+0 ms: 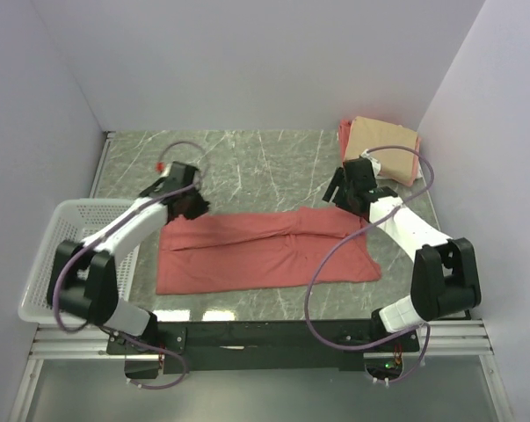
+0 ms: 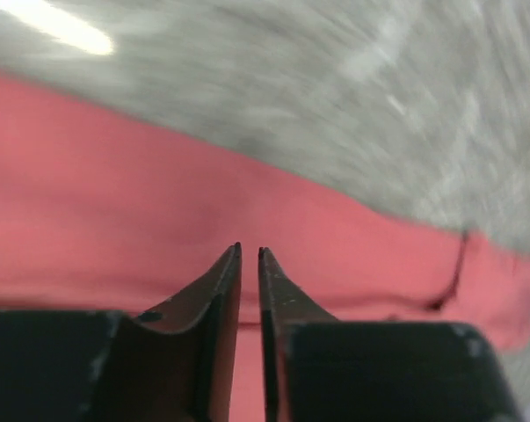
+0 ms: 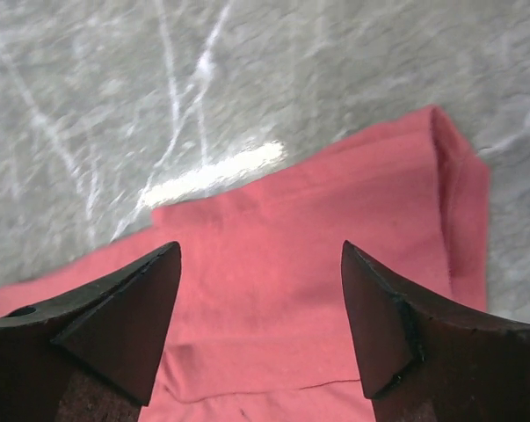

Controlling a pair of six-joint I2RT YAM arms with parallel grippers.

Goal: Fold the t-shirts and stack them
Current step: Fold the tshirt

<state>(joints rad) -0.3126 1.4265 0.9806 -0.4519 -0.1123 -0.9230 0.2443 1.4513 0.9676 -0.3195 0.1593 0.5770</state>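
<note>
I see the salmon-red t-shirt (image 1: 265, 251) lying across the near surface (image 1: 247, 167), my left hand (image 2: 249, 252) above its left end, barely open, gripping nothing, my right hand (image 3: 260, 255) wide open above its right end, folded tan t-shirt (image 1: 386, 139) far right

place: robot lab cell | plain white walls (image 1: 247, 53) | marble-look tabletop (image 1: 247, 163)
</note>
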